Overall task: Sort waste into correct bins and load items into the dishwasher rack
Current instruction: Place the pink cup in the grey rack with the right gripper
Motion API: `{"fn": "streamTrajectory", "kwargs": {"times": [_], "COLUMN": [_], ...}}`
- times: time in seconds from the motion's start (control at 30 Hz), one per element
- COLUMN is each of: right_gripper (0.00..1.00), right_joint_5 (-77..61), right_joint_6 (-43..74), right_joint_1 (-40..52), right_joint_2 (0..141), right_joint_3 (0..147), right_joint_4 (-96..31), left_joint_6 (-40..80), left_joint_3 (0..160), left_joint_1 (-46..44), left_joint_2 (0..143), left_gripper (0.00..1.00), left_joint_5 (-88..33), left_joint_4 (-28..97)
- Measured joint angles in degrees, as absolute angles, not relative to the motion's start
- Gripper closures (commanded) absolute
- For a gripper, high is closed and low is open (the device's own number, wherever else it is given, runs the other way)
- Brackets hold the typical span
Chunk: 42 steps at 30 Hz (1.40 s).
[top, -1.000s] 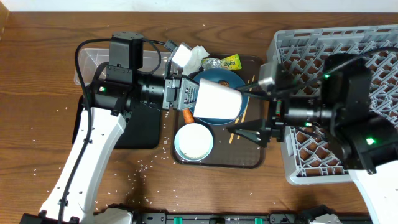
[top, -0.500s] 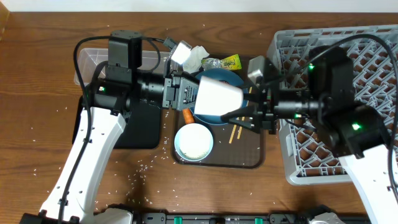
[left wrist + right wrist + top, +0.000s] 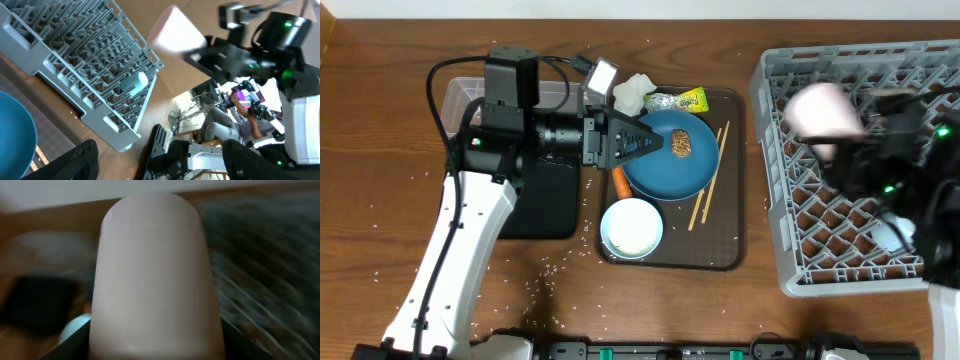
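In the overhead view the dishwasher rack (image 3: 770, 180) fills the right side of the worktop (image 3: 380, 150) and runs out of the picture at the right. Its left wall stands near the right edge of the brown serving tray (image 3: 720, 240), and only a narrow strip of wood lies between them. To the left, the clear tub (image 3: 460, 95) and the black tray (image 3: 555, 215) lie close together, partly under the left arm. Bare wood with scattered white rice grains (image 3: 555, 265) is open in front of them.

The right gripper (image 3: 195, 50) is closed on the small pink cup (image 3: 820, 110). The cup is above the far left part of the rack, just inside the left wall. This arm is strongly blurred, so we cannot say exactly how the fingers sit on the cup. A small blue cup (image 3: 132, 82) lies on its side in the rack.

The left gripper (image 3: 655, 142) is open and holds nothing. It hangs over the left part of the large dark-blue plate (image 3: 675, 175), well apart from the pink cup. The brown food lump (image 3: 681, 145) lies on the plate just beyond the gripper.
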<state>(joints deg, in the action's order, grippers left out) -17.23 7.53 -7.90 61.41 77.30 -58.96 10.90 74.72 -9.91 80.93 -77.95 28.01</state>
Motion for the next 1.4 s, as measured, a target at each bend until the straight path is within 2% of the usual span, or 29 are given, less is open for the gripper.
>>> {"fn": "streamTrajectory", "kwargs": {"times": [0.27, 0.43, 0.67, 0.83, 1.0, 1.17, 1.3, 1.4], "right_gripper": [0.47, 0.44, 0.45, 0.4, 0.22, 0.18, 0.21, 0.21], "right_joint_5": [-3.9, -1.8, -4.0, -6.2, -7.6, -11.9, -19.7, -26.9], "right_joint_6": [20.2, 25.6, 29.2, 30.0, 30.7, 29.4, 25.7, 22.6], "right_joint_1": [-25.6, -35.9, -46.3, -49.4, -50.3, -50.5, -50.5, -49.3], "right_joint_2": [67.9, 74.0, 81.3, 86.0, 91.4, 93.6, 92.6, 88.7], "right_joint_3": [77.3, 77.3, 77.3, 77.3, 77.3, 77.3, 78.0, 78.3], "right_joint_4": [-61.5, -60.8, -60.7, -61.1, -61.0, -60.5, -59.9, -58.8], "left_joint_6": [10.9, 10.9, 10.9, 10.9, 10.9, 10.9, 10.9, 10.9], "left_joint_3": [74.7, 74.7, 74.7, 74.7, 74.7, 74.7, 74.7, 74.7], "left_joint_1": [-9.9, -9.9, -9.9, -9.9, -9.9, -9.9, -9.9, -10.0], "left_joint_2": [80.9, 80.9, 80.9, 80.9, 80.9, 80.9, 80.9, 80.9], "left_gripper": [0.2, 0.2, 0.2, 0.19, 0.2, 0.2, 0.2, 0.2], "left_joint_5": [-77.8, -77.7, -77.7, -77.5, -77.3, -77.1, -75.9, -70.0], "left_joint_4": [29.0, 30.1, 30.2, 30.2, 30.2, 30.2, 30.5, 33.8]}}
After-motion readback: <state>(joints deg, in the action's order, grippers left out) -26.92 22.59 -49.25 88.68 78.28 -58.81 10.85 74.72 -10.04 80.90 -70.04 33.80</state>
